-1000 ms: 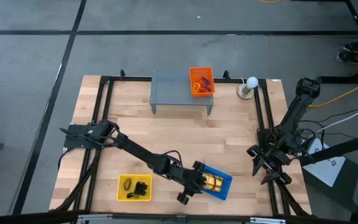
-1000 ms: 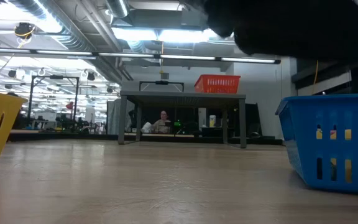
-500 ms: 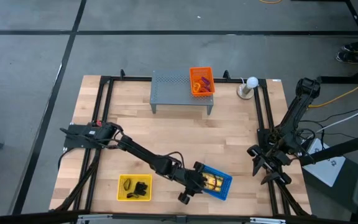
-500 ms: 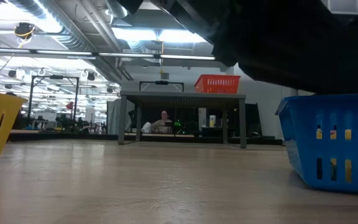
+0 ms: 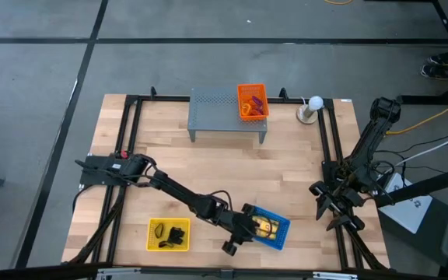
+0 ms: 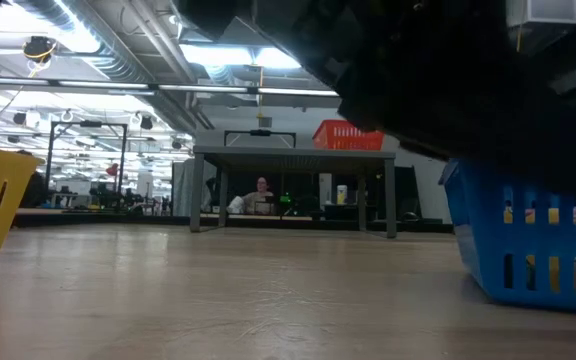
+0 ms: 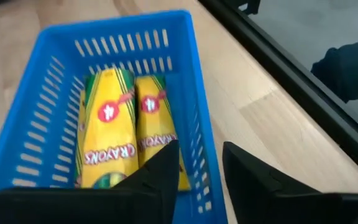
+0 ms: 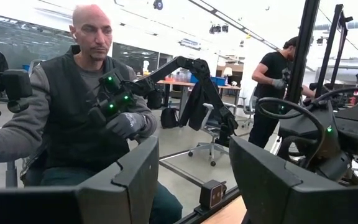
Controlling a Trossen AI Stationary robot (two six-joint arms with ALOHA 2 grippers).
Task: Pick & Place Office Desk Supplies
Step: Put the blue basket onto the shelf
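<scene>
A blue basket (image 5: 277, 231) stands near the table's near edge and holds two yellow crayon packets (image 7: 107, 137). My left gripper (image 7: 201, 152) is open over the basket's side wall (image 7: 202, 134), one finger inside above a packet and one outside. A yellow basket (image 5: 168, 235) to its left holds black clips (image 5: 177, 234). An orange basket (image 5: 252, 101) with coloured loops sits on the grey shelf (image 5: 216, 113). My right gripper (image 5: 329, 210) waits open at the table's right edge. My left gripper comes slanting down from the table's left, with one finger (image 7: 166, 165) inside the blue basket and the other (image 7: 247, 168) outside its side wall. I cannot tell whether either finger touches the wall. The basket rests on the table.
A white ball-shaped object (image 5: 314, 103) stands on a base at the far right beside the shelf. Black frame rails (image 5: 330, 148) run along the table's left and right sides. Bare wood lies between the shelf and the near baskets. People sit and stand beyond the table in the right wrist view.
My left gripper has come down over the blue basket; in the low view the dark arm has dropped until it covers the basket's top. The basket has stayed in place.
</scene>
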